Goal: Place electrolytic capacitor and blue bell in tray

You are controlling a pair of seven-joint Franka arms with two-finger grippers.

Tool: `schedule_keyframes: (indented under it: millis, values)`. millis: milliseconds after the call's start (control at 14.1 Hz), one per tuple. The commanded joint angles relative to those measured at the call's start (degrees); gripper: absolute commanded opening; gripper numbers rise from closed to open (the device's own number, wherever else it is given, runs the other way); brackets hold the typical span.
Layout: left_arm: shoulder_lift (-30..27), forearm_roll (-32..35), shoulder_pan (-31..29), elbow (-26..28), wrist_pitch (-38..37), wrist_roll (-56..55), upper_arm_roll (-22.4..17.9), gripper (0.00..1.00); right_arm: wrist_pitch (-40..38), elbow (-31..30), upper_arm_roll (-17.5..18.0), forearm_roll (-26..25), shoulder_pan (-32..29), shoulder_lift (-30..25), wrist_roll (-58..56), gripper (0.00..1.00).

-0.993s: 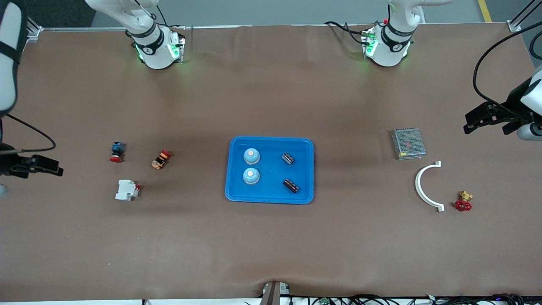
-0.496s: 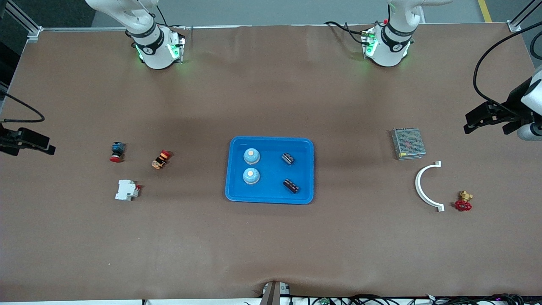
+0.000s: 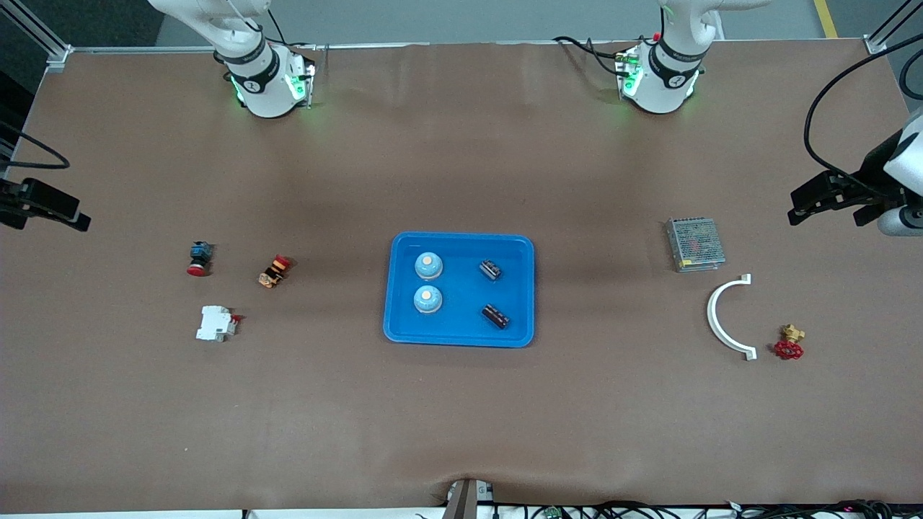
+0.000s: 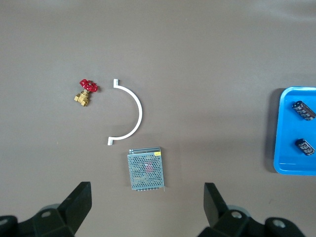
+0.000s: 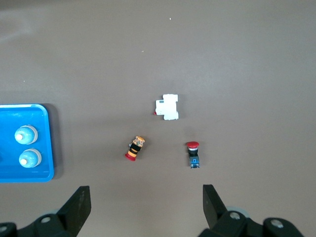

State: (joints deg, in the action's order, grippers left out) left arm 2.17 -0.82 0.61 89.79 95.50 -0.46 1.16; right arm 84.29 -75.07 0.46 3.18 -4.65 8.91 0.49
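Observation:
The bright blue tray (image 3: 461, 290) lies mid-table. In it sit two blue bells (image 3: 428, 265) (image 3: 427, 298) toward the right arm's end and two dark electrolytic capacitors (image 3: 491, 270) (image 3: 496, 316) toward the left arm's end. My left gripper (image 3: 829, 198) hangs open over the left arm's end of the table, holding nothing. My right gripper (image 3: 43, 205) hangs open over the right arm's end, also holding nothing. The left wrist view catches the tray's rim (image 4: 279, 133) and both capacitors (image 4: 303, 109) (image 4: 305, 146). In the right wrist view the tray (image 5: 45, 143) and both bells (image 5: 25, 134) (image 5: 29, 158) show.
Near the left arm's end lie a perforated metal power supply (image 3: 695, 244), a white half-ring clamp (image 3: 725, 318) and a brass valve with a red handwheel (image 3: 789, 344). Near the right arm's end lie a red-capped blue push button (image 3: 199, 258), an orange switch (image 3: 273, 271) and a white breaker (image 3: 216, 323).
My right gripper has drawn away from the front camera along the table's end. The left gripper has barely shifted. Nothing on the table or in the tray has moved.

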Motion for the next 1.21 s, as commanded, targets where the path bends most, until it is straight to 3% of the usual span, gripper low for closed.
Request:
schedule_keyframes:
  millis: [0, 496, 1135]
  values:
    - [-1.8, 0.3, -0.3, 1.7, 1.1, -0.3, 0.4, 1.00, 0.3, -5.0, 2.1, -1.6, -1.2, -4.7, 1.1, 1.00]
    - [-1.6, 0.3, -0.4, 1.6, 1.1, -0.3, 0.4, 1.00, 3.2, -14.1, 2.1, -2.0, -0.8, -11.5, 3.0, 1.00]
    - [-1.6, 0.3, -0.4, 1.7, 1.1, -0.4, 0.3, 1.00, 3.4, -11.4, 0.6, -3.4, 0.3, -11.3, 1.4, 1.00]
